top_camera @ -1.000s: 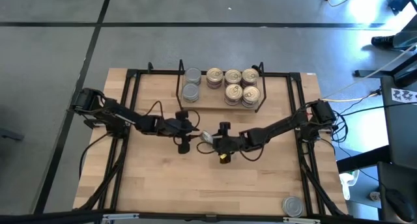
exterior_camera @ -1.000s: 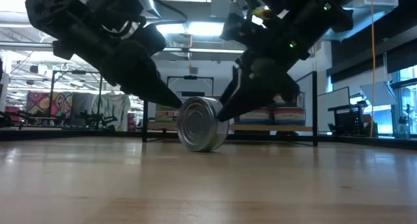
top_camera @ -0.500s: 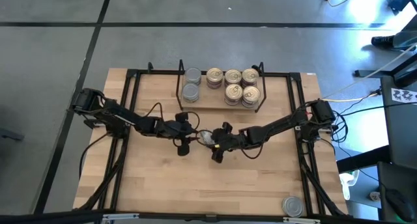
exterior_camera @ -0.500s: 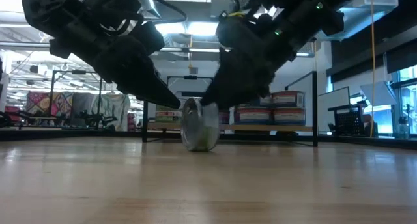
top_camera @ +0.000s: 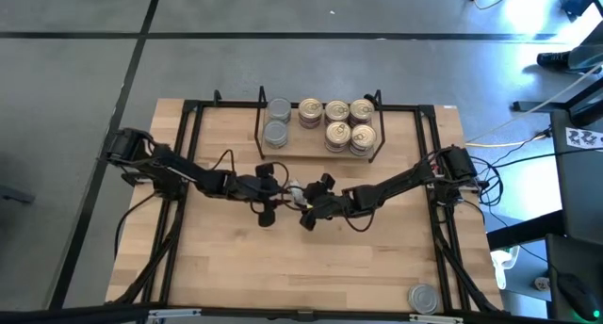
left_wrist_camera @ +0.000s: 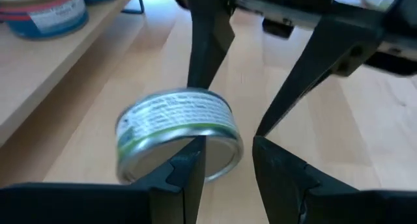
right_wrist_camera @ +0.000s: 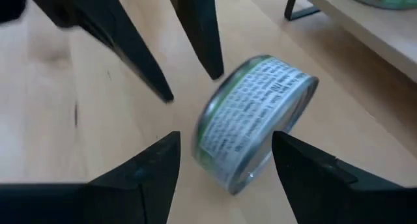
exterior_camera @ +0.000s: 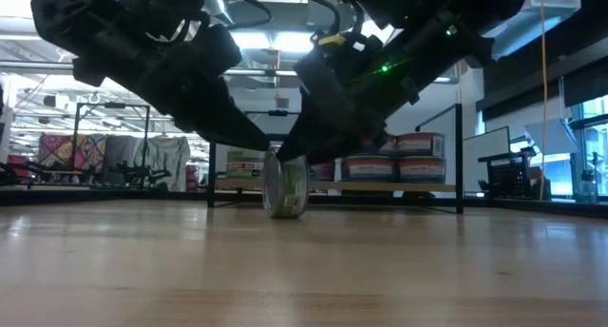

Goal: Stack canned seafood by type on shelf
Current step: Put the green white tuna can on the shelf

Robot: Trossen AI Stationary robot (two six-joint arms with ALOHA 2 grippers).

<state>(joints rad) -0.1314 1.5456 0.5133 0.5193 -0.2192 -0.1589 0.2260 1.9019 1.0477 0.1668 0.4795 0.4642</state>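
Observation:
One tin of canned seafood [top_camera: 294, 193] stands on its rim at mid-table, edge-on in the low view [exterior_camera: 285, 186], with a printed green-and-white wall and silver faces. My left gripper [top_camera: 281, 192] reaches it from the table's left, open, with its tips at the tin's upper part [left_wrist_camera: 227, 155]. My right gripper [top_camera: 304, 202] comes from the right, partly open, one finger on each side of the tin [right_wrist_camera: 225, 142]. On the shelf [top_camera: 300, 153] at the far edge sit two silver-topped tins [top_camera: 276, 132] and several gold-lidded stacks [top_camera: 337, 134]. My left gripper slants down from the table's left, and one fingertip [left_wrist_camera: 190, 160] lies in front of the tin's silver face [left_wrist_camera: 218, 160], near its rim. Whether it touches, I cannot tell. My right gripper slants down from the right. One finger [right_wrist_camera: 296, 162] stands at the tin's silver rim [right_wrist_camera: 264, 160] and may touch it. The other finger is clear of the printed wall.
Another silver-topped tin [top_camera: 424, 298] lies at the table's near right corner. Black frame rails [top_camera: 188, 154] run along the table's left, right and far sides. Bare wood [top_camera: 283, 267] spreads toward the near edge.
The tin has stayed on its rim but turned about. A second ago its flat face looked toward the near edge, and now it shows edge-on. My right gripper has rolled about its own axis and crept slightly toward the tin.

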